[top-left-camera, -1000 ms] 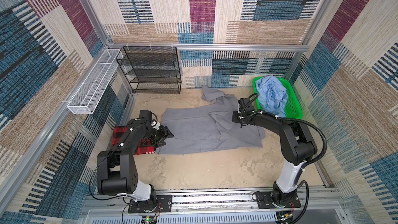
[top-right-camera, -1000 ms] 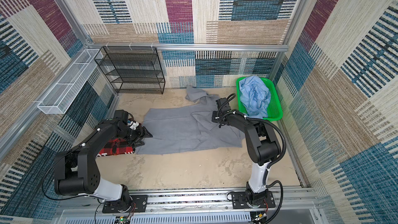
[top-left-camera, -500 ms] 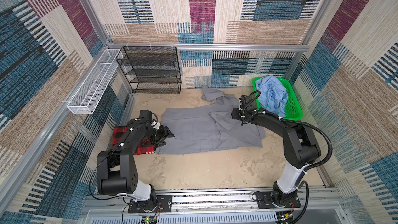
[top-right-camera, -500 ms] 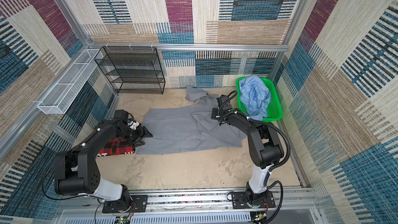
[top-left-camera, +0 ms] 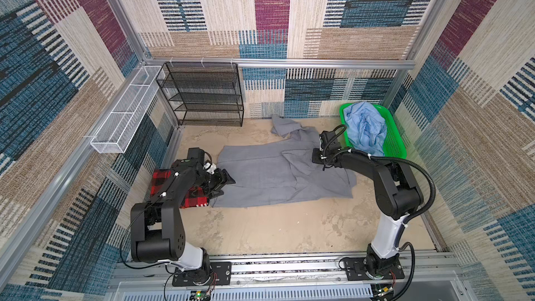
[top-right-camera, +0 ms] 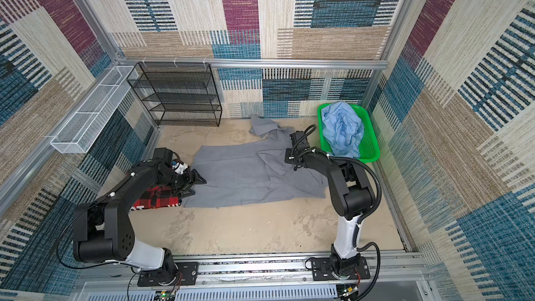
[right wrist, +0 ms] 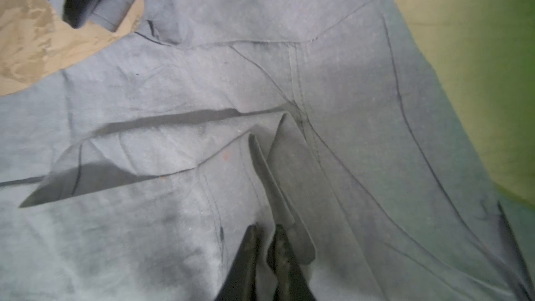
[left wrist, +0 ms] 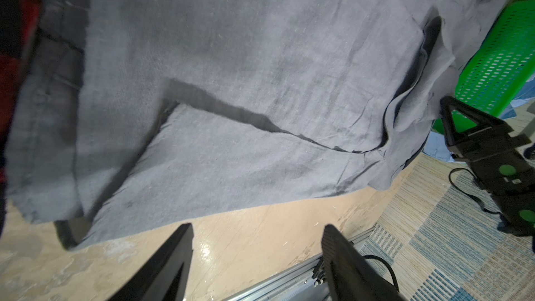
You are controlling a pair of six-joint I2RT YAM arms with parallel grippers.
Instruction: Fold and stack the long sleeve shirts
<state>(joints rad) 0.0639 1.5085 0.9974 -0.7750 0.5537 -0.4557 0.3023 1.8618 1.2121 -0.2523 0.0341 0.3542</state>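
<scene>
My left tool has its jaws standing apart with nothing between them, over bare counter right at the edge of the grey shirt, which lies spread out between my two tools. My right tool is pinched together on a raised fold of that grey shirt at its opposite end. The plaid shirt sits folded just behind the left tool, partly under its arm, and the light blue shirt lies crumpled in the green basket just beyond the right tool.
</scene>
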